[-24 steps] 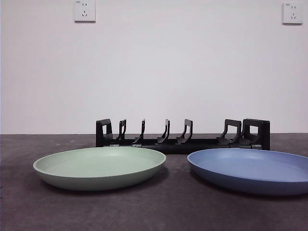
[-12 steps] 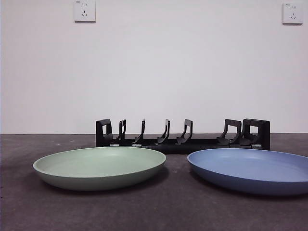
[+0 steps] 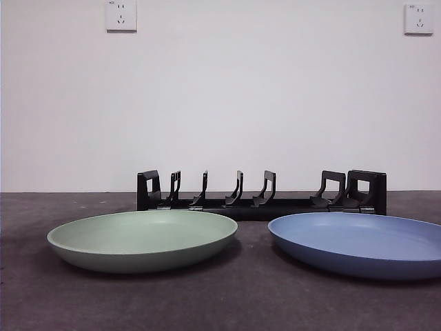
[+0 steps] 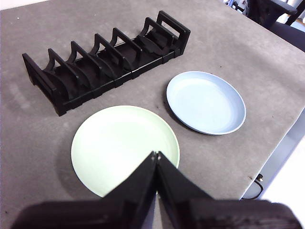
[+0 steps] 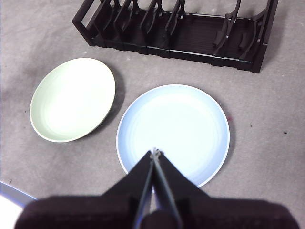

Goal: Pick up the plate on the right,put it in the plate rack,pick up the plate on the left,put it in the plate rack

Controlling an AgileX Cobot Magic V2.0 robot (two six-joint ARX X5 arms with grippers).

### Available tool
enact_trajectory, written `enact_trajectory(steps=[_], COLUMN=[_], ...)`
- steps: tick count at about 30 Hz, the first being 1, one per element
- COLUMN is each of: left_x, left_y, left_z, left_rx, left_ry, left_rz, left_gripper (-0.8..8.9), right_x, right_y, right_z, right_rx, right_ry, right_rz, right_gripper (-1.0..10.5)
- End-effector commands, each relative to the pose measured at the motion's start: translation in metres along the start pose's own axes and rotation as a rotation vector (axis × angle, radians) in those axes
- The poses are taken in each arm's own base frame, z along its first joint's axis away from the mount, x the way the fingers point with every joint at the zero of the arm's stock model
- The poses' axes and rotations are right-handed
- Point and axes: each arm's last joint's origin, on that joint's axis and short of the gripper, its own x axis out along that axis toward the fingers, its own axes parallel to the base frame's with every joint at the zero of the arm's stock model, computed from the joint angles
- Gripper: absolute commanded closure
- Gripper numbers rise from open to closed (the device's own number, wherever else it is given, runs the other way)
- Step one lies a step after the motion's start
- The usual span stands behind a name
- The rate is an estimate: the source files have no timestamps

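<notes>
Grey table [image 3: 220, 303]: lying flat, blue plate [image 5: 173, 133] beneath right gripper [image 5: 155, 152], jaws together; plate rack [image 5: 176, 33] beyond, lengthwise left-right.

Closed right pincer [image 5: 155, 153] above blue plate [image 5: 181, 126], beside green plate [image 5: 71, 98]

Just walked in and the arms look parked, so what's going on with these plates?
Nothing is being handled yet. The green plate and the blue plate lie flat on the table, side by side, in front of the plate rack, whose slots hold nothing. The left gripper hangs above the green plate with jaws shut, and the right gripper hangs above the blue one, also shut. Neither touches a plate.
</notes>
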Motion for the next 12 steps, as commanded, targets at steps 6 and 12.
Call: enact_trajectory(steps=[6,12], left_x=[0.001,0.007], left_y=[-0.005,-0.013], left_z=[0.005,0.011], left_rx=[0.054,0.187], left_ry=[-0.027,-0.014], left_rz=[-0.035,-0.118], left_gripper=[1.61,1.61], right_x=[-0.001,0.004], right_y=[0.001,-0.002], right_z=[0.0,0.002], right_rx=[-0.001,0.031], right_ry=[-0.003,0.016], right_rz=[0.005,0.009], right_gripper=[3.7,3.8])
